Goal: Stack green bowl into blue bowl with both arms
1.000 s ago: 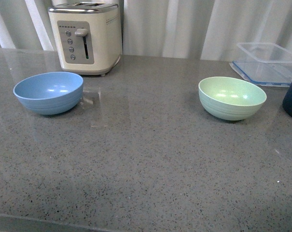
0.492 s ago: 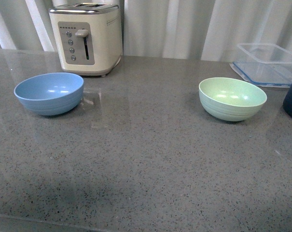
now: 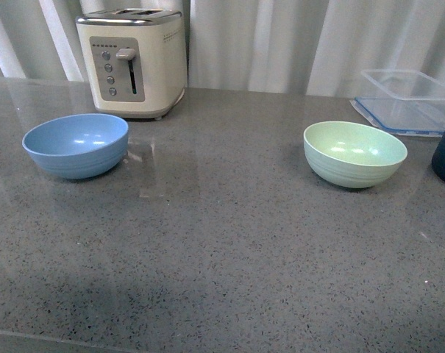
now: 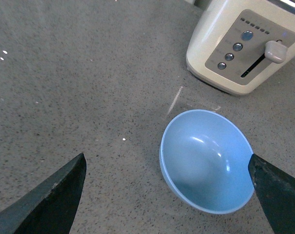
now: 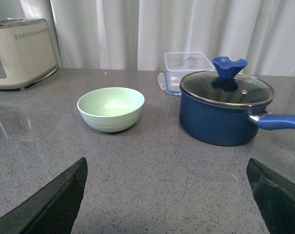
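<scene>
- Front view: the blue bowl (image 3: pixel 75 145) sits upright on the grey countertop (image 3: pixel 222 250) toward the robot's left, just in front of a cream toaster (image 3: pixel 132 62). The green bowl (image 3: pixel 354 154) sits upright well apart from it, toward the right. Neither arm shows here.
- A clear box (image 3: pixel 406 99) lies behind the green bowl, and a navy pot (image 5: pixel 225 114) with a glass lid stands near it, not touching.
- Left wrist view looks down into the blue bowl. The left gripper (image 4: pixel 167 161) has its fingers spread wide and empty, with the bowl below and between them and no contact visible.
- Right wrist view faces the green bowl from some way off. The right gripper (image 5: pixel 167 162) is likewise spread wide and holds nothing.
- Both bowls are empty, so no part of the stacking is done yet.
- The green bowl looks light, stiff and matte. It is probably not fragile, but likely light enough to skid on the glossy stone if nudged.
- Its rounded wall gives no flat to squeeze, so the rim seems the best hold: one finger inside and one outside, on the side away from the pot.
- The bowls match in size, so the green one probably needs lowering centred and level, with the blue rim steadied by the left gripper.
</scene>
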Robot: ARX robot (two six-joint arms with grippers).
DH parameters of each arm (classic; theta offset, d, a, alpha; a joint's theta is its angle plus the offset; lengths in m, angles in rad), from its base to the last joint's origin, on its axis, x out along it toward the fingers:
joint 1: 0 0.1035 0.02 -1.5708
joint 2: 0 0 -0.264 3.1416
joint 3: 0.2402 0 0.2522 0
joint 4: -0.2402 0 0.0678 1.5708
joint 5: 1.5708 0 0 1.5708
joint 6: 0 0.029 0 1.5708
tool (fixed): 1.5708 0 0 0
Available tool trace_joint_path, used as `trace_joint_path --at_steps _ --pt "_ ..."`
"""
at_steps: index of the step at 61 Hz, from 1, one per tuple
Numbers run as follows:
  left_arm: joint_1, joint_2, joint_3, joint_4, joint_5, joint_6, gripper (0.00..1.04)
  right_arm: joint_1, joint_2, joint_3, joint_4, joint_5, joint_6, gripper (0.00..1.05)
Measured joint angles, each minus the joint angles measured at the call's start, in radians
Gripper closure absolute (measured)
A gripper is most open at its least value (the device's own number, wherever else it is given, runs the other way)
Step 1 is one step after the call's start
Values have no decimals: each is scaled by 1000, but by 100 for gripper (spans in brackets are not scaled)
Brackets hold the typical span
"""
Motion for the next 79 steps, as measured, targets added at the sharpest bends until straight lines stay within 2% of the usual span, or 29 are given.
trace_joint_path --at_steps 7,33,55,63,69,79 --pt "3 109 95 -64 53 -59 7 0 0 0 0 0 0 10" --pt "-16 470 349 -181 29 -140 7 0 0 0 0 0 0 10" --pt "-39 551 372 -172 38 -150 8 0 0 0 0 0 0 10" --pt "-44 551 373 -170 34 -144 27 0 0 0 0 0 0 10" --pt "-51 551 373 -169 44 -140 48 0 0 0 0 0 0 10" --pt "-54 551 374 -168 45 -138 73 0 0 0 0 0 0 10"
